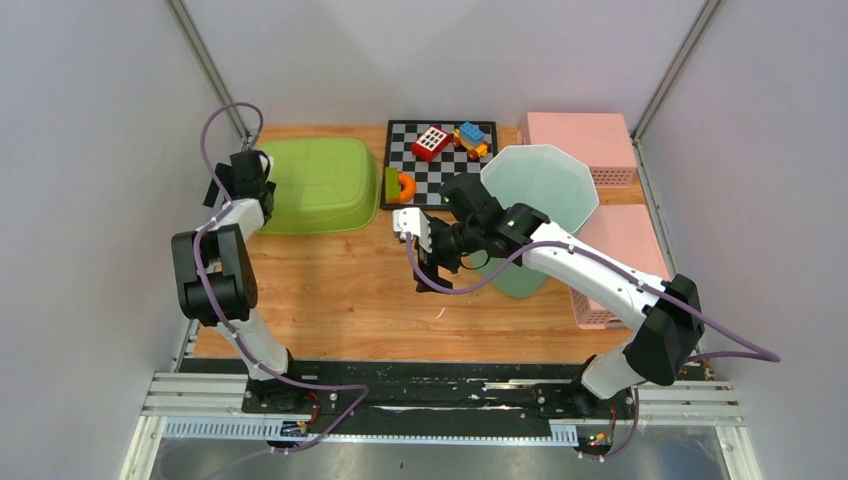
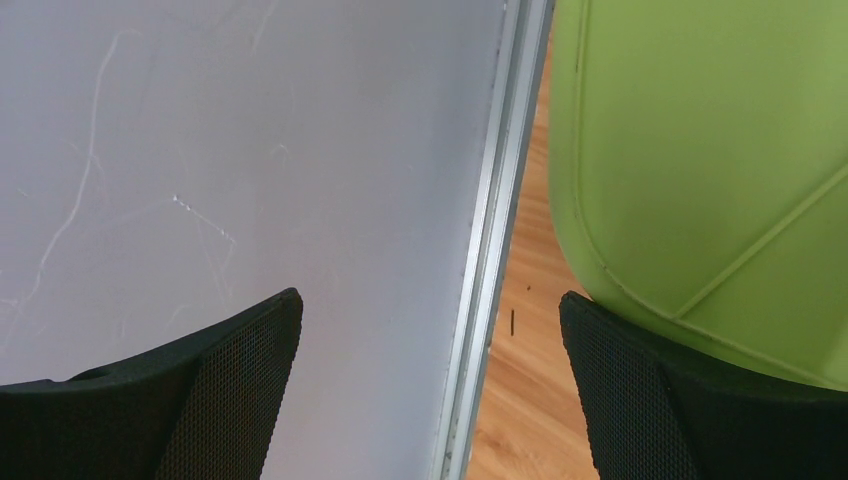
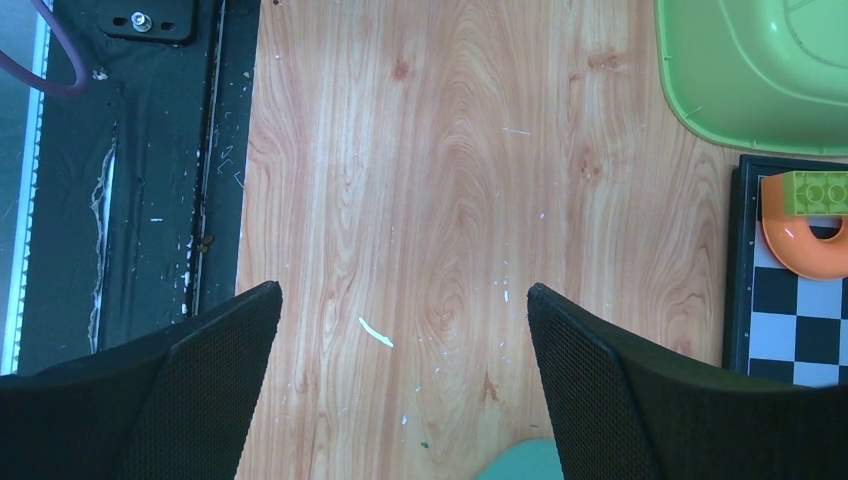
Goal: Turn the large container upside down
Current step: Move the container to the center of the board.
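A large pale teal bin [image 1: 545, 185] stands at the right middle, its wide octagonal mouth facing up towards the camera; its near edge shows in the right wrist view [image 3: 520, 462]. A green basin [image 1: 320, 185] lies at the back left with its ribbed underside up; it also shows in the left wrist view [image 2: 700, 150] and the right wrist view [image 3: 760, 70]. My right gripper [image 1: 432, 262] [image 3: 405, 330] is open and empty over bare wood, just left of the teal bin. My left gripper [image 1: 243, 165] [image 2: 430, 340] is open and empty at the basin's left edge.
A checkerboard mat [image 1: 445, 185] at the back holds toy blocks [image 1: 431, 142] and an orange arch [image 3: 800, 235]. Two pink baskets [image 1: 585, 140] [image 1: 625, 250] stand along the right side. The left wall and its aluminium post [image 2: 495, 250] are close to my left gripper.
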`<act>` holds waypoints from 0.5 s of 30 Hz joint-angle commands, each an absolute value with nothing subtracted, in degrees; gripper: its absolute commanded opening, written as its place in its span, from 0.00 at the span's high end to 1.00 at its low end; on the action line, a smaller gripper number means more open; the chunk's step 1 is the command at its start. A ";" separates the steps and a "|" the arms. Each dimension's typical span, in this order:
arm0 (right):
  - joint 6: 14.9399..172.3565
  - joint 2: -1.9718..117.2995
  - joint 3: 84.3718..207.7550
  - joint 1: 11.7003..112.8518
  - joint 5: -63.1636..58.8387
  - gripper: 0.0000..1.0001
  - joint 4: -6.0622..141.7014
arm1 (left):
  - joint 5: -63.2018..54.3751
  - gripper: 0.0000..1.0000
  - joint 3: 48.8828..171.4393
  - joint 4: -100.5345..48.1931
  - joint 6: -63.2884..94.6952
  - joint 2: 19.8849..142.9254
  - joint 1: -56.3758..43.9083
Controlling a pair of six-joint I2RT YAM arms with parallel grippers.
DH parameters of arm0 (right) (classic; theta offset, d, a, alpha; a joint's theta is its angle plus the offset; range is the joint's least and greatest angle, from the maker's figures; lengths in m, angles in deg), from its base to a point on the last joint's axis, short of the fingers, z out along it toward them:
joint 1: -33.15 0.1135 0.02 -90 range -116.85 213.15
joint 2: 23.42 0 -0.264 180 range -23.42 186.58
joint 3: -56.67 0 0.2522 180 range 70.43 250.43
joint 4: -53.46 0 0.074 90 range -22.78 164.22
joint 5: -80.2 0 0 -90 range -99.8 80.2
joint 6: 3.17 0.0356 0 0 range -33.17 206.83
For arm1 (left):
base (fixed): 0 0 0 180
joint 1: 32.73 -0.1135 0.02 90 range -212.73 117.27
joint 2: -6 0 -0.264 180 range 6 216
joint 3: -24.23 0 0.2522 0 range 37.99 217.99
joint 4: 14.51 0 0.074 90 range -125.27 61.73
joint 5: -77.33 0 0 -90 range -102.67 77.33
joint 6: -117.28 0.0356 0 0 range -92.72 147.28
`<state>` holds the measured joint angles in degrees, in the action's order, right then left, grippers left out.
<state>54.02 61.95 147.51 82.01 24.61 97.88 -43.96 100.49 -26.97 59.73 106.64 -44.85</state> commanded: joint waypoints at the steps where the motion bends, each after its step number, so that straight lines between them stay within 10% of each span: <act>1: 52.54 61.40 146.85 82.98 24.76 0.05 97.85 | -42.56 0.00 102.75 -28.00 56.61 106.57 -43.92; 15: 51.33 61.33 146.56 83.33 24.05 0.05 98.51 | -38.87 0.00 94.79 -28.83 55.03 101.33 -34.82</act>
